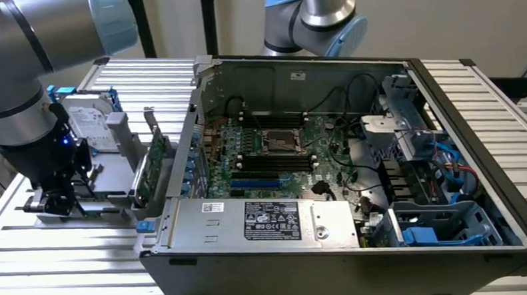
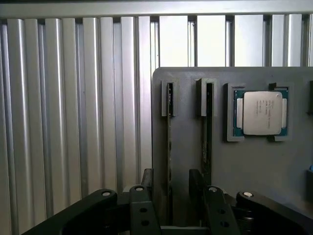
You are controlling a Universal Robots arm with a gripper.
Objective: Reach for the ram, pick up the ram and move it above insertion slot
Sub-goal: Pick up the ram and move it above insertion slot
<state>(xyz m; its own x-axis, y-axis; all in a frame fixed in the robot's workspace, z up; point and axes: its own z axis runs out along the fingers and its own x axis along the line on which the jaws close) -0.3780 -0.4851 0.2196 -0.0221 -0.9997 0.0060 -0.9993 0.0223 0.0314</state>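
Two ram sticks stand edge-on in a grey holder plate [image 2: 190,147]. One ram [image 2: 169,127] runs down between my fingers; the other ram [image 2: 208,132] lies just outside one fingertip [image 2: 195,180]. My gripper [image 2: 171,193] is open, its jaws either side of the first stick and not pressing on it. In the exterior view the gripper [image 1: 57,196] hangs low over the holder at the exterior view's left, beside the open computer case. The black memory slots [image 1: 277,161] lie on the motherboard inside the case.
A processor chip [image 2: 259,112] sits in a pocket of the holder plate. A taller green expansion card [image 1: 152,159] stands between holder and case wall [image 1: 188,144]. A hard drive [image 1: 89,125] stands behind the holder. A second arm [image 1: 316,18] rises behind the case.
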